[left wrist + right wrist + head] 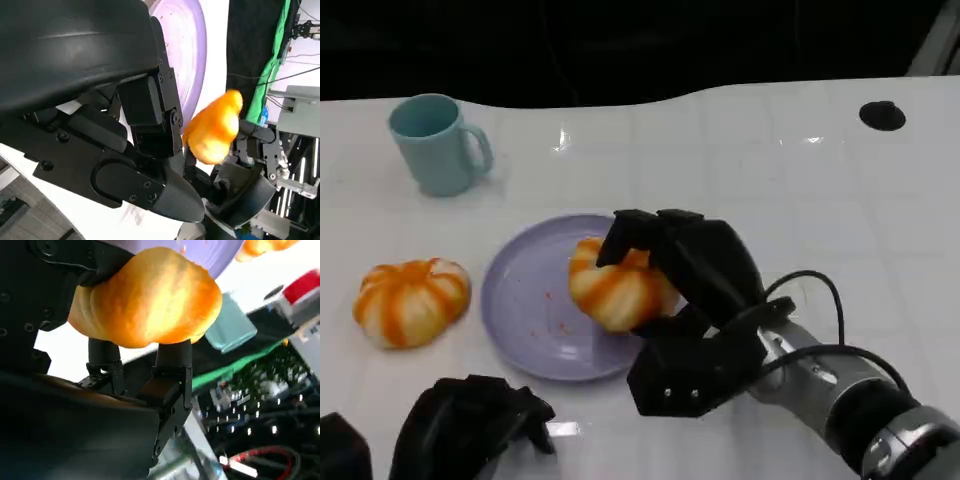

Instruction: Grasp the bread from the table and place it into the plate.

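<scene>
Now the right hand (670, 290) pinches 1 bread (615, 285) over the plate (525, 320) at its 3 o'clock edge; the left hand (470, 425) is curled closed.

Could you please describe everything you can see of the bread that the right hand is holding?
The held bread is a round, pumpkin-shaped bun, glossy orange with paler cream stripes running between its lobes. It looks soft and whole. The right hand grips it, black fingers curled over its top and others beneath. It sits over the right part of the purple plate; whether it touches the plate cannot be told.
</scene>
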Motion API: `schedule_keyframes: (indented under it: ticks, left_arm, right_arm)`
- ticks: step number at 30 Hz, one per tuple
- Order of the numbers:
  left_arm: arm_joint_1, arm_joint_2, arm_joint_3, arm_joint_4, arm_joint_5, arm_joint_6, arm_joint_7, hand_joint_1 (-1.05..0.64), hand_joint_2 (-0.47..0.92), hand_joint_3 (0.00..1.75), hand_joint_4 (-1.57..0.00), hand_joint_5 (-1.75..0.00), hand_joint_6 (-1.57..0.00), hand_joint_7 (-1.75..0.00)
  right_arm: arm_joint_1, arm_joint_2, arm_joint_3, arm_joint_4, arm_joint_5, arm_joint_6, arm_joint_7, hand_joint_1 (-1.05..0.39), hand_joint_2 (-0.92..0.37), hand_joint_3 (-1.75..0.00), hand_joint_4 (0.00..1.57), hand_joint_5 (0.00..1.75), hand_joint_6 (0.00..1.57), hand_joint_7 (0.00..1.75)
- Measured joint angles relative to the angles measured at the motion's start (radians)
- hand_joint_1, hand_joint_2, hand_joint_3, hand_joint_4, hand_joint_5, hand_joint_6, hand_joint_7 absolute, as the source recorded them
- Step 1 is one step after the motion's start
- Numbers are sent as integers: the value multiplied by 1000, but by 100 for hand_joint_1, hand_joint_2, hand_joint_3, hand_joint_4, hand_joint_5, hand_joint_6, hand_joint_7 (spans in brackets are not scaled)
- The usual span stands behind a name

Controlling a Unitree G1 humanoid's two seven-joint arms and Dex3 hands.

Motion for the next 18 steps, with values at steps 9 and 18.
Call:
schedule_keyframes:
  ticks: [9, 18]
  left_arm:
    - [0, -1, -2, 0, 0, -1, 0, -103, 78, 0, -79, -163, -157, -15]
    - [0, -3, -4, -2, 2, -4, 13, -103, 78, 0, -78, -162, -157, -15]
  right_arm:
    - [-16, -19, 40, -29, -4, 8, 181, -53, -92, -15, 2, 29, 27, 0]
    - [-7, -40, 49, -118, -16, 50, 263, -65, -92, -19, 0, 17, 18, 0]
